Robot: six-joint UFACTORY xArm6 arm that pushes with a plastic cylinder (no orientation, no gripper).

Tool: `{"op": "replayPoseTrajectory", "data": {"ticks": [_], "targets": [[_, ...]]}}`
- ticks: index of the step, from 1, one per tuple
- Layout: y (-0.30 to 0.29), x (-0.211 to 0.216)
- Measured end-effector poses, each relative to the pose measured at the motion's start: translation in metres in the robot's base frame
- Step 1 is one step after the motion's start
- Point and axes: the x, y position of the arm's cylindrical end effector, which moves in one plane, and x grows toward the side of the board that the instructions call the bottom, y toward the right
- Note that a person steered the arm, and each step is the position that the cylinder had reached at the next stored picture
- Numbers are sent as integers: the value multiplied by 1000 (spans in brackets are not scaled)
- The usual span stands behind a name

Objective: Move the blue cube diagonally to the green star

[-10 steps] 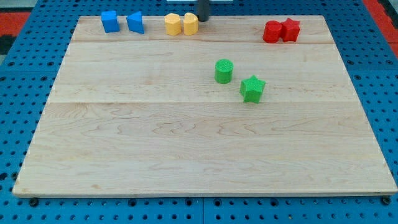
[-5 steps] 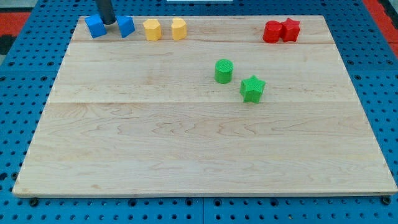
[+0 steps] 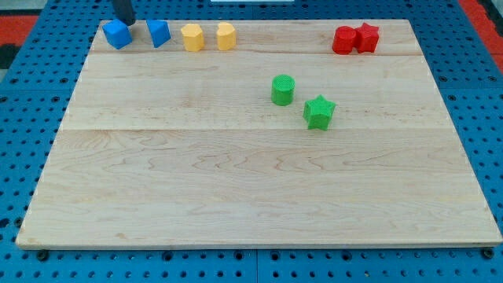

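Note:
The blue cube (image 3: pixel 117 34) sits at the board's top left corner. My tip (image 3: pixel 126 22) is just above and to the right of it, at the view's top edge, close to its top right corner. Whether they touch cannot be told. A second blue block, wedge-like (image 3: pixel 159 33), lies to the cube's right. The green star (image 3: pixel 319 112) lies right of the board's middle, far to the lower right of the cube.
A green cylinder (image 3: pixel 283 90) stands just up-left of the star. Two yellow blocks (image 3: pixel 192 37) (image 3: pixel 226 36) lie along the top edge right of the blue ones. Two red blocks (image 3: pixel 344 39) (image 3: pixel 367 37) touch each other at the top right. The wooden board (image 3: pixel 236 181) rests on a blue pegboard.
My tip moved from beside the yellow blocks leftward to between the blue blocks, then up beside the cube. The blue blocks and yellow blocks shifted left; the yellow pair separated.

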Motion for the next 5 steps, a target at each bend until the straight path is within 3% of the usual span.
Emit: {"op": "replayPoseTrajectory", "data": {"ticks": [1, 3, 5], "targets": [[-5, 4], [24, 132], [-31, 134]]}}
